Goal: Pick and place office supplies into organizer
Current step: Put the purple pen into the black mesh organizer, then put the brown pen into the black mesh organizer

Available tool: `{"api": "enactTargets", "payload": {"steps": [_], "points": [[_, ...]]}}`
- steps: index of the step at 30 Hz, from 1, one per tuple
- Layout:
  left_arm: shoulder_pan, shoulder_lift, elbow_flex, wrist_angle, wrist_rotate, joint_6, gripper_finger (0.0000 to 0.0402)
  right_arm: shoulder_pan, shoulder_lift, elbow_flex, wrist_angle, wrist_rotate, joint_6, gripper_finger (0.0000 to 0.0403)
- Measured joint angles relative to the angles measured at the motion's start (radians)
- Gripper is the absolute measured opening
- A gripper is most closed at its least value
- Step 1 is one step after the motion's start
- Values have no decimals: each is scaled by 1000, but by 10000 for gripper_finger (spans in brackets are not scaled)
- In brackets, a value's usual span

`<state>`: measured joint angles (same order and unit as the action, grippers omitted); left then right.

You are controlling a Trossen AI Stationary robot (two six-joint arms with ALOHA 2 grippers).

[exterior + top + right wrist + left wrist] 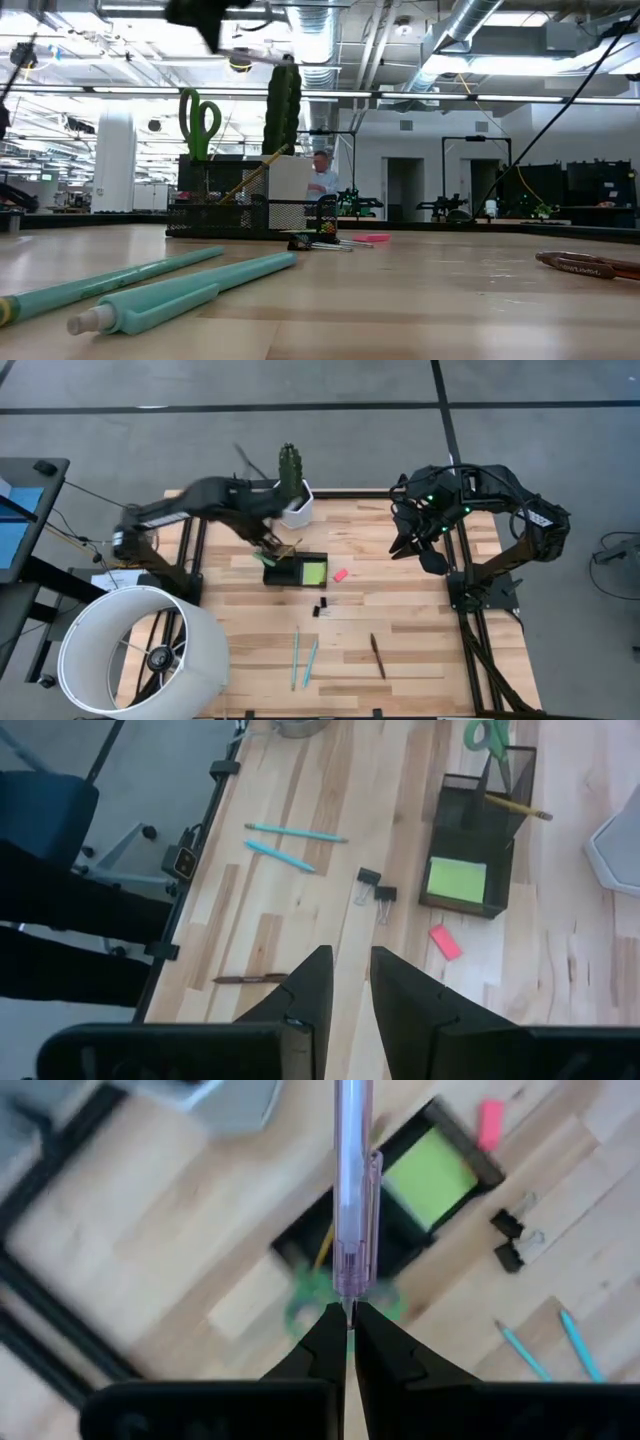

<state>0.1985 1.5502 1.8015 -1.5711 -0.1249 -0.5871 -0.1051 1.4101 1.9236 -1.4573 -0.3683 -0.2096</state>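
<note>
My left gripper point(348, 1312) is shut on a clear purple pen point(352, 1190), high above the black organizer point(300, 1230). The organizer point(281, 574) holds green-handled scissors point(487, 735), a yellow pencil point(520, 810) and a lime sticky-note pad point(313, 572). On the table lie a pink eraser point(340, 575), black binder clips point(320, 608), two teal pens point(297, 660) point(311, 662) and a dark pen point(378, 655). My right gripper point(348, 960) hangs open over the table's right side, with nothing between its fingers. My left gripper pinches one end of the purple pen point(349, 1285) between its two fingertips point(325, 1330). The pen sticks out beyond the fingertips, in line with them. It is lifted clear, above the organizer's scissors compartment.
A white pot with a cactus point(295, 505) stands just beyond the organizer at the far edge. A large white lampshade point(140, 650) fills the near left corner. The binder clips lie between the organizer and the loose pens.
</note>
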Motion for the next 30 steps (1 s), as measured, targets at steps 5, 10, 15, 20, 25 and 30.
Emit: {"api": "enactTargets", "payload": {"steps": [5,10,15,20,25,30], "points": [[83,-159,-198,-5,318,-117,0,0,0,0,-1,0,-2,64],[81,-180,-262,1,525,-133,0,-2,4,0,5,2,-8,64],[102,-136,-263,27,728,-157,0,-2,4,0,46,3,-8,64],[148,-91,-264,3,1000,-210,3,-2,4,0,52,3,-8,64],[214,-49,-264,2,1106,-266,3,-1,4,0,52,2,-8,64],[265,-33,-262,55,1084,-259,2,-1,4,0,45,3,-8,64]]}}
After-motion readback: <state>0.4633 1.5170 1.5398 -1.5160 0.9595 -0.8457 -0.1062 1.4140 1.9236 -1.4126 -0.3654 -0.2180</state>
